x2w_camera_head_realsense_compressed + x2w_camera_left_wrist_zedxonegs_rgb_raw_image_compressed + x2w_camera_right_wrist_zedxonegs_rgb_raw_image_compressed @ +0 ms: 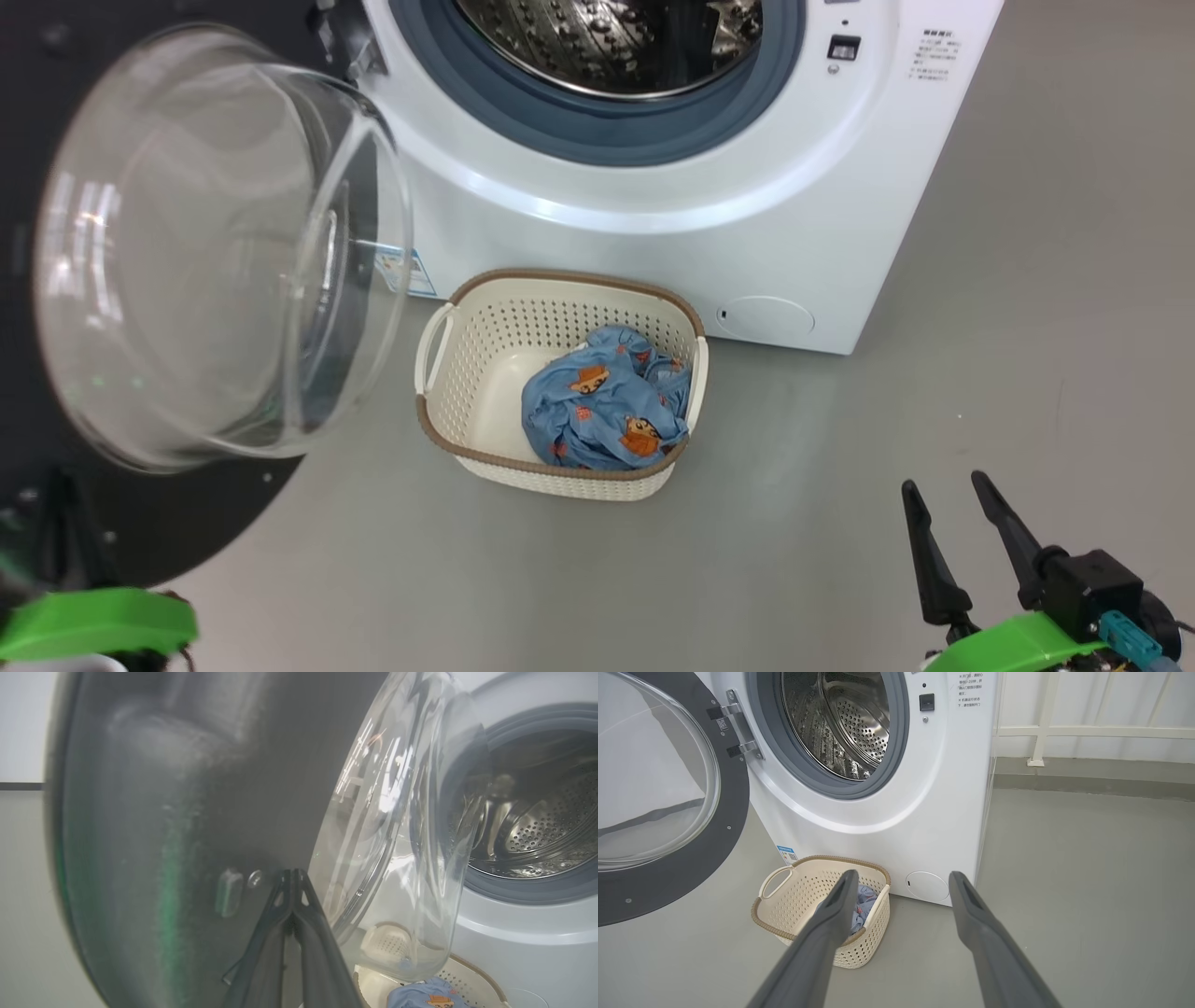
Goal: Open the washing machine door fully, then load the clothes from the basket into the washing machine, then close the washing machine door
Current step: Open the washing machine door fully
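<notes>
Jaws of the left gripper (292, 873) are pressed together with nothing between them. Their joined tips lie at the dark inner face of the large round washing machine door (215, 252), which has a wide black rim and a bulging clear glass bowl; whether they touch it cannot be told. In the left wrist view the tips sit just beside a small grey bumper (229, 892) on that face, and the glass bowl rises to their right.

Jaws of the right gripper (943, 483) are spread wide and empty, low at the right of the head view above the grey floor (840, 523), well apart from the basket and the door.

The door stands open at the left of the big white front-loading washing machine (653, 243), hung on a metal hinge (738, 730). The perforated steel drum (607, 37) and grey-blue rubber gasket (597, 131) are exposed.

On the floor just in front of the machine rests the small cream-white perforated plastic basket (485, 355), with a brown woven-look rim band and white side handles. Light blue clothes (607, 401) printed with orange-brown cartoon figures lie bundled in its right half.

In the right wrist view the right gripper's left finger crosses in front of the basket, and a round white flap (927, 885) low on the machine's front shows between the fingers.
</notes>
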You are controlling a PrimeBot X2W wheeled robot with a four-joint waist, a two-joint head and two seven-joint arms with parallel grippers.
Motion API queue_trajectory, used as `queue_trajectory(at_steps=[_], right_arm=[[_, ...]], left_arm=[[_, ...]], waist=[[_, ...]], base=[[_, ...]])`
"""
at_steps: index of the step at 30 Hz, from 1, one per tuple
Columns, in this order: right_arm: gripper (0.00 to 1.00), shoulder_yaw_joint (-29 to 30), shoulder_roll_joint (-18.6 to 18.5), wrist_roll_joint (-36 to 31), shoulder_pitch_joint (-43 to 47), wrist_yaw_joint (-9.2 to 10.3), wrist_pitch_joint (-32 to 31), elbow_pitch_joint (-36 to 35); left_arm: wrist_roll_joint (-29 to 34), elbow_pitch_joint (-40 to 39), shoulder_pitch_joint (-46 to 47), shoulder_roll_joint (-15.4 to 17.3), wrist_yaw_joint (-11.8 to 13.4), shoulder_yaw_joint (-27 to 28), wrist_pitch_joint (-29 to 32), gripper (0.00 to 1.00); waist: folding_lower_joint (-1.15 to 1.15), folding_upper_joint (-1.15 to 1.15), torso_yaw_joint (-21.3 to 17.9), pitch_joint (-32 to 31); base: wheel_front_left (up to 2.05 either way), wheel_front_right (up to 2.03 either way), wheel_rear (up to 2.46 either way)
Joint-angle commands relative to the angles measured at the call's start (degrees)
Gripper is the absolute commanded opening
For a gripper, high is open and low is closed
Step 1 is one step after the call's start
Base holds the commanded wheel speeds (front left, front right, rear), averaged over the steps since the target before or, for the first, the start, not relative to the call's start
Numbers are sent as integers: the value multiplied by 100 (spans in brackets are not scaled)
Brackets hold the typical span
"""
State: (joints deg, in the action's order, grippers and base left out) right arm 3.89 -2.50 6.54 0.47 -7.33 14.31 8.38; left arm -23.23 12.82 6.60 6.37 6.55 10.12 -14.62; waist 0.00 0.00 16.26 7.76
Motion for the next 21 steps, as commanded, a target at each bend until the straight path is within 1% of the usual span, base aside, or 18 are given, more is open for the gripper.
queue_trajectory(at_steps=[1,13,21], right_arm=[[100,-173,-38,-96,-213,-16,69,-144],[100,-162,-38,-185,-343,-16,69,-154],[100,-170,-38,-186,-365,-16,69,-124]], left_arm=[[-45,-88,269,258,76,328,-37,0],[200,459,874,294,-170,1217,-38,0],[498,847,1159,417,-397,1692,-38,0]], waist=[[0,0,-29,67],[0,0,-120,278],[0,0,-216,307]], base=[[0,0,0],[0,0,0],[0,0,0]])
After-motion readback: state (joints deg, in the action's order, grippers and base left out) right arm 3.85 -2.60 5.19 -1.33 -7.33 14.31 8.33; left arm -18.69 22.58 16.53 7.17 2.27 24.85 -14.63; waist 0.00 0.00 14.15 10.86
